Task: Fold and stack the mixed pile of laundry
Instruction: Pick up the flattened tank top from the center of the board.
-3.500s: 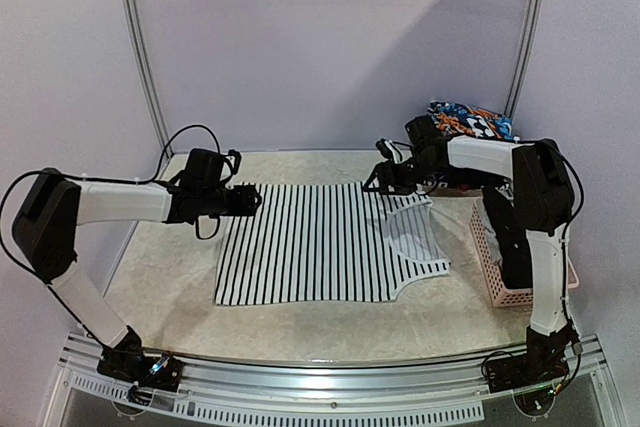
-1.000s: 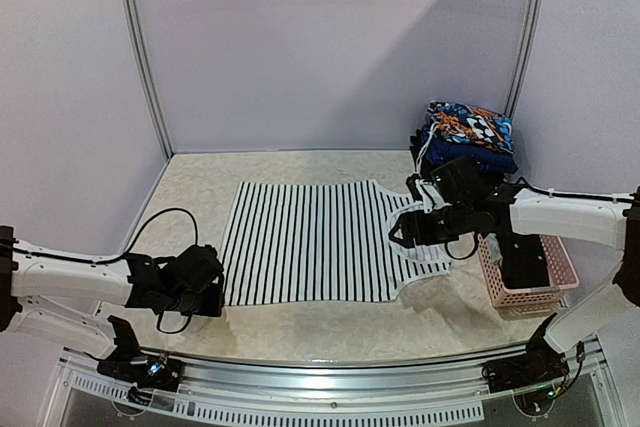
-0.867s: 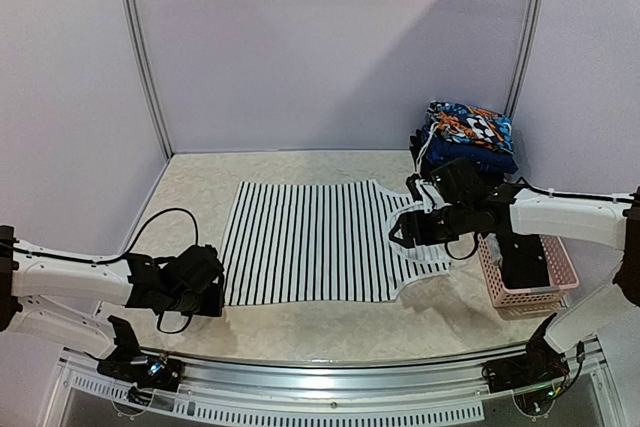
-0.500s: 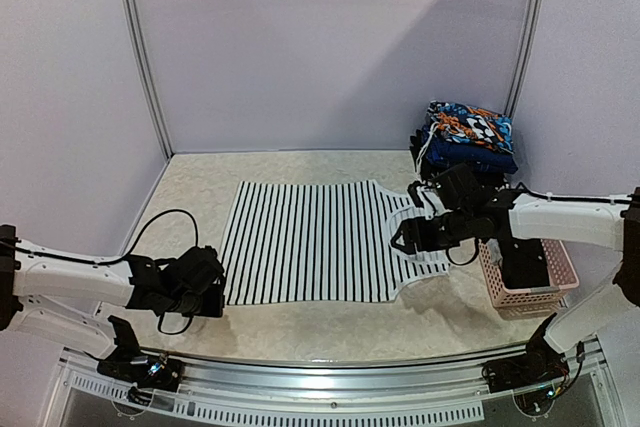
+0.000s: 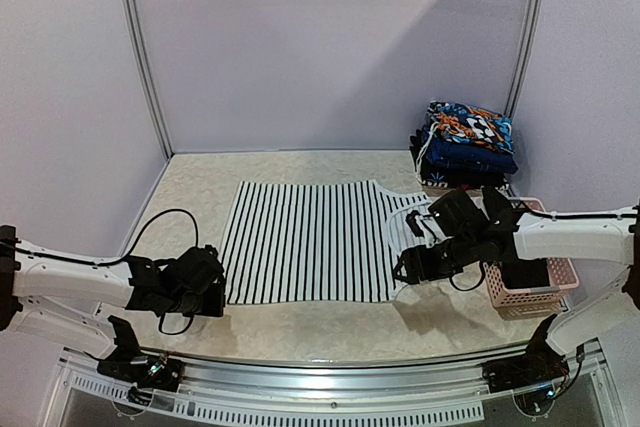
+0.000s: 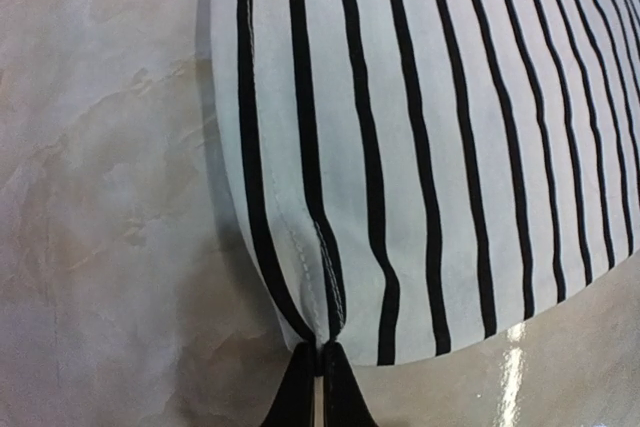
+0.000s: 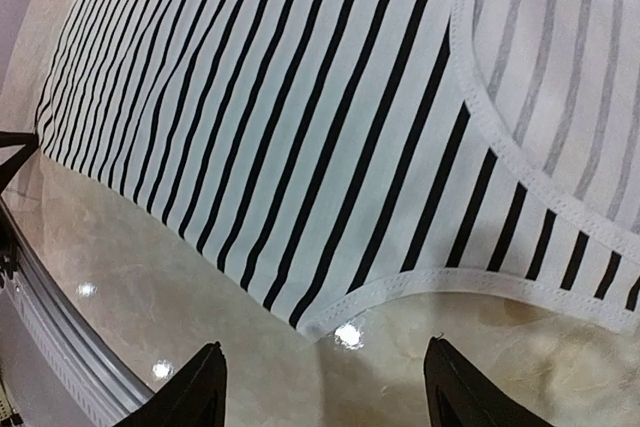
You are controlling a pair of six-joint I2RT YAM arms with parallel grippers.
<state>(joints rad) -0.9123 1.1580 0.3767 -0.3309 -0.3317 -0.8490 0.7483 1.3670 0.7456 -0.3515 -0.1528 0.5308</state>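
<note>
1. A black-and-white striped garment (image 5: 310,242) is seen spread flat in the middle of a pale marbled table (image 5: 300,332), with its hem to the left and its neck opening to the right.
2. The left gripper (image 6: 318,387) is seen pinched together on the garment's near-left hem corner, right at the side seam. The cloth bulges up slightly from the pinch.
3. The right gripper (image 7: 325,387) is seen with its fingers wide apart and nothing between them. It hangs just above the table beside the garment's near-right corner, where the white-bound edge curves.
4. The step in hand is judged to be the taking of both near corners for a fold away from the arms.
5. It is judged best done if the right fingers are lowered astride the bound corner and closed on both layers. The two corners would then be lifted together and kept level, so that the near edge is held taut and the stripes are laid straight.
6. A pink basket (image 5: 555,292) is seen at the near right, partly under the right arm. A dark shape (image 5: 522,275) shows inside it, and what it is cannot be told.
7. A folded stack (image 5: 468,132) is seen at the far right, outside the basket, with a bright printed piece on top of dark ones.
</note>
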